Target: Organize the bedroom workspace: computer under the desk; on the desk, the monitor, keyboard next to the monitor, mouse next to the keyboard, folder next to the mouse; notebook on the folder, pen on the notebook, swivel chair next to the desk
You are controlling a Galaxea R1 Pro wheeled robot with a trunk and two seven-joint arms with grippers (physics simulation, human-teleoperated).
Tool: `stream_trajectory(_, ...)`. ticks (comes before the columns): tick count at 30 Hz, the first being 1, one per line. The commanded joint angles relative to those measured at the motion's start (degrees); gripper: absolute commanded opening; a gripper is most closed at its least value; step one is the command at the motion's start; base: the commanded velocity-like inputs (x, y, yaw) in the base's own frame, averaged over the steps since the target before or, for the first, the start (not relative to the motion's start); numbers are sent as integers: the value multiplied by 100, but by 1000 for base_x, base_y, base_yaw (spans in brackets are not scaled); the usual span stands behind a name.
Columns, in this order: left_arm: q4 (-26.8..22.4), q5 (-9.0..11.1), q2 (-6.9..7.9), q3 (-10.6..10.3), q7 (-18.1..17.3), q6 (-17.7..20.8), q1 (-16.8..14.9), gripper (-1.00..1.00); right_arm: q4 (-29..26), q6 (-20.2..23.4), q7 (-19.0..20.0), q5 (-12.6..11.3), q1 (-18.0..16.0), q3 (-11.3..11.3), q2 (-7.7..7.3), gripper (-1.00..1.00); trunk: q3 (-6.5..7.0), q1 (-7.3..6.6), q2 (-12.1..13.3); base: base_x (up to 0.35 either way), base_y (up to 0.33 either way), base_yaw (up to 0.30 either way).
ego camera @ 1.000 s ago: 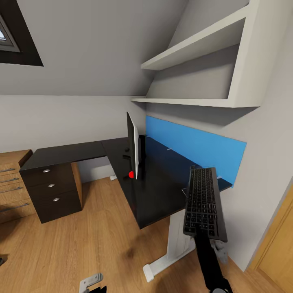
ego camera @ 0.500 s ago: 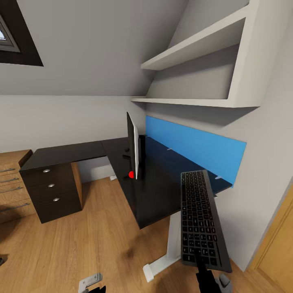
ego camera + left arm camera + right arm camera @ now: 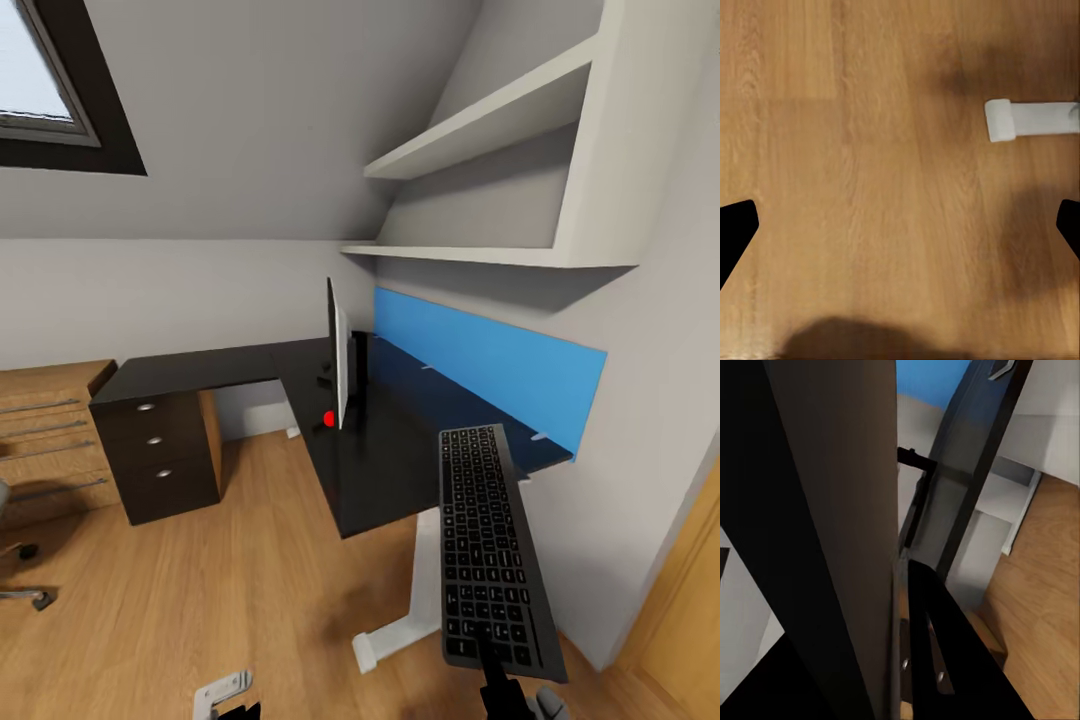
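Observation:
The black keyboard [image 3: 488, 540] hangs in the air off the desk's near right corner, lengthwise away from me, with my right gripper [image 3: 492, 648] shut on its near end. In the right wrist view the keyboard [image 3: 832, 510] is a dark slab pressed against one black finger [image 3: 936, 641]. The monitor [image 3: 338, 365] stands edge-on on the black L-shaped desk [image 3: 390, 455], a small red object [image 3: 328, 419] at its foot. My left gripper [image 3: 907, 214] is open, low over the wooden floor. Part of the swivel chair's base [image 3: 22, 595] shows at the far left.
A blue panel [image 3: 490, 365] backs the desk along the right wall, under white shelves [image 3: 480, 255]. A dark drawer unit [image 3: 160, 455] stands under the desk's left wing beside a wooden dresser [image 3: 45, 440]. The desk's white foot [image 3: 1001, 120] lies on the floor.
The keyboard has come down and toward me, from over the desk's corner to beside it. The head view has since shifted, bringing more of the window and the chair's base into view.

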Motion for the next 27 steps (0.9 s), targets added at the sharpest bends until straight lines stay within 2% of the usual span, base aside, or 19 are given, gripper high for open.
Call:
stream_trajectory(1, -11, 60, 8, -32, 57, 13, -3, 100, 0, 17, 44, -48, 0, -5, 3, -100, 2, -3, -3, -296, -137, 193)
stream_trajectory(16, -11, 60, 8, -32, 71, 16, -3, 100, -8, 17, 44, -41, 1, -6, -4, -100, 95, -3, -3, -314, -87, 194)
stream_trajectory(23, -8, 60, 8, -32, 88, 10, -3, 100, -8, 12, 58, -39, 2, -6, -7, -100, 133, -3, -3, -62, -4, 174)
stream_trajectory(27, 1, 60, 6, -30, 87, 8, -3, 100, 20, 18, 296, -24, 1, -6, -54, -100, 135, -3, -3, -2, 0, 19)
